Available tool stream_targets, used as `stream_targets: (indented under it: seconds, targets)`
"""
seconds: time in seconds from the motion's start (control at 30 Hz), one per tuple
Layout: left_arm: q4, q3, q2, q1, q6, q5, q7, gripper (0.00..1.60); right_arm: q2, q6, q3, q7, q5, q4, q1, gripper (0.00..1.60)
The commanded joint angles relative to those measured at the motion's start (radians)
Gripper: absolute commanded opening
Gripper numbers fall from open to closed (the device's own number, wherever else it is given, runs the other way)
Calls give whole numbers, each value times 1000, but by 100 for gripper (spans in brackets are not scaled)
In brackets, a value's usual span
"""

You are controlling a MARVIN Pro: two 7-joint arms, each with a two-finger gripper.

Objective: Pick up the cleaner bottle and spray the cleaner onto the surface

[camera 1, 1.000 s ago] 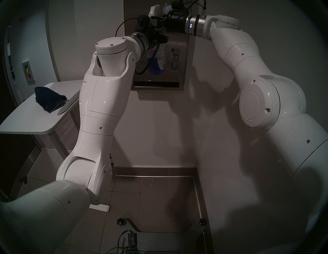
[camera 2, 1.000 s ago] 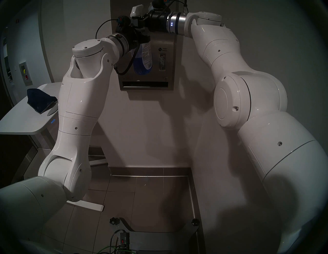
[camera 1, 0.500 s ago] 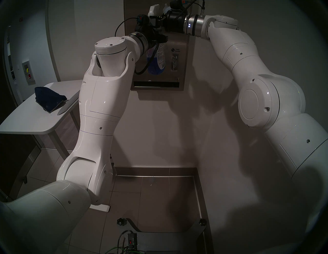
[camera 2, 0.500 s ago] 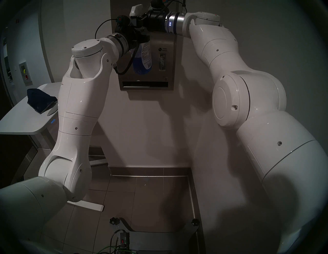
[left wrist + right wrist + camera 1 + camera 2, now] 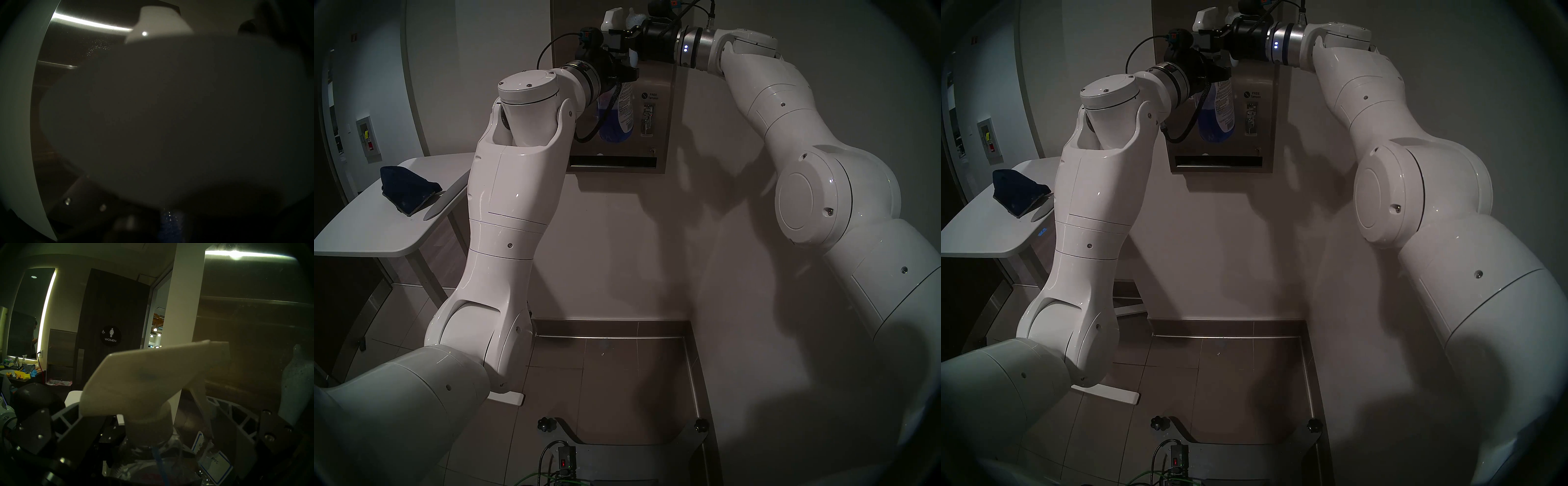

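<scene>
Two tools work high in front of the wall unit. Nearest the robot, the left tool [image 5: 624, 73] is clamped on the neck of the cleaner bottle [image 5: 617, 115], just under the white spray head [image 5: 147, 378]; the body hangs upright below it, held in the air close before the surface [image 5: 656, 88]. Judged from its look, the bottle is thin clear plastic, roughly half full of blue cleaner [image 5: 612, 127], so moderately heavy, bottom-weighted and slick on the sides; the stiff neck collar seems the sound place to hold, as squeezing the body would likely flex it. Slightly farther, the right tool [image 5: 619, 35] comes in level from the right with its jaws wide, straddling the spray head and trigger; whether its fingers [image 5: 244, 421] touch the trigger cannot be told. Farthest, the steel panel shows fine droplets [image 5: 97, 45].
</scene>
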Motion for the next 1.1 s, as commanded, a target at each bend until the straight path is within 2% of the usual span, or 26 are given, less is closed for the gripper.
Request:
stream_targets:
  seconds: [0.0, 0.6, 0.8, 1.07]
  targets:
    - [-35, -10, -11, -62, -31, 1, 2, 0, 62, 26, 15, 15, 2, -73, 24, 160]
    - [-33, -14, -18, -62, -29, 11, -2, 0, 164, 121, 59, 35, 5, -247, -65, 160]
    - [-33, -15, -20, -61, -28, 14, -4, 0, 157, 110, 127, -31, 30, -325, -108, 160]
    - [-33, -17, -22, -60, -25, 18, -6, 0, 99, 71, 222, -159, 66, -418, -185, 160]
